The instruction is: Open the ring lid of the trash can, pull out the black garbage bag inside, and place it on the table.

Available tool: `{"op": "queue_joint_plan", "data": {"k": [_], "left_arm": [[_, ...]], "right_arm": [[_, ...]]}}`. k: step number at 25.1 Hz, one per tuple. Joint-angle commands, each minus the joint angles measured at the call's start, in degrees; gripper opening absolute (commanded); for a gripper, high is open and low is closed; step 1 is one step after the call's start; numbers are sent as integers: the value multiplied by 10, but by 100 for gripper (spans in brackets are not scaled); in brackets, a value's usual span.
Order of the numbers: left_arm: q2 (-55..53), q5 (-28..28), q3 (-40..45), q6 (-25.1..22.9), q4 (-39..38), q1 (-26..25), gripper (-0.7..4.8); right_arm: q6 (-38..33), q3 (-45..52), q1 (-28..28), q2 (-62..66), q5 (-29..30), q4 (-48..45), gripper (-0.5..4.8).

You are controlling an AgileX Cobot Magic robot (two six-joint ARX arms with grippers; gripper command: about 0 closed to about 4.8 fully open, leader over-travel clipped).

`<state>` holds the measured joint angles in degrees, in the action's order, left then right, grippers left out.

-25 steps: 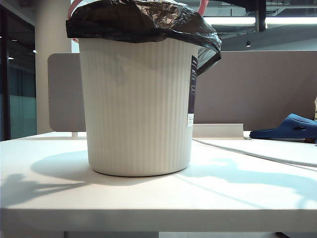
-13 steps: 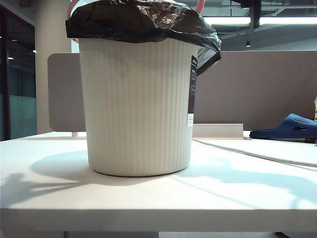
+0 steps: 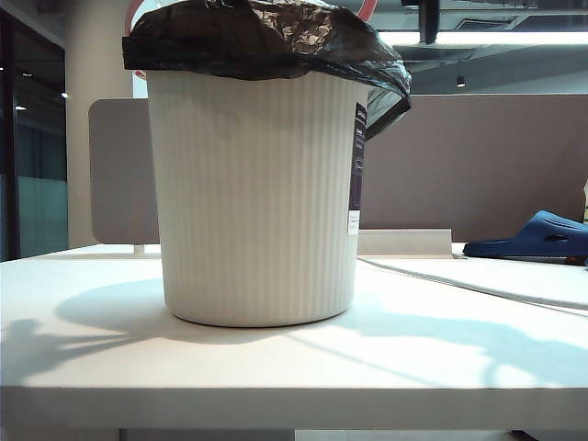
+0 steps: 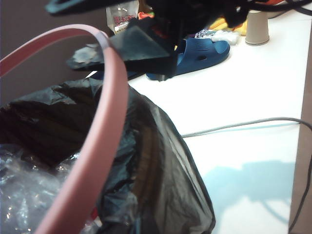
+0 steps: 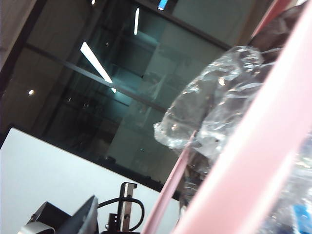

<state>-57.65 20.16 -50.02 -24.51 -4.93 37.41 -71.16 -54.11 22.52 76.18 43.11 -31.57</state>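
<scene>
Pink plastic, thin and hoop-shaped, the ring lid (image 4: 105,131) stands tilted up off the rim of the trash can (image 3: 257,197), which sits upright near the front of the table (image 3: 110,367). The left gripper (image 4: 131,46) is clamped on the top of the hoop, its dark jaws closed over the band at the can's mouth. The right gripper (image 5: 92,214) shows only as a dark finger edge close beside the raised hoop; its jaws stand part open, and nothing is seen in them. The black garbage bag (image 3: 266,41) is still in the can, its edge folded over the rim and hanging lowest on the right. I judge the bag thin, slick and easily torn, light unless well filled; crumpled clear film (image 5: 214,112) bulges at its mouth. The best hold looks to be a gathered bunch of the folded edge, not a single layer of film. The hoop should be light and slightly springy. Against the earlier exterior pictures, the can and bag have not shifted, while a dark arm part (image 3: 428,18) at the top has travelled leftward toward the can.
</scene>
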Motion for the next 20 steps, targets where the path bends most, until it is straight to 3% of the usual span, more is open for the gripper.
{"op": "queue_joint_plan", "data": {"k": [1,20], "left_arm": [[1,-11,-3,-6,13,1,-6],[1,-78,-3,-40,65,1,-6]], "right_arm": [[-9,-14,5,4,-6,-19,211],[-25,-47,9,7,-3,-21,211]]}}
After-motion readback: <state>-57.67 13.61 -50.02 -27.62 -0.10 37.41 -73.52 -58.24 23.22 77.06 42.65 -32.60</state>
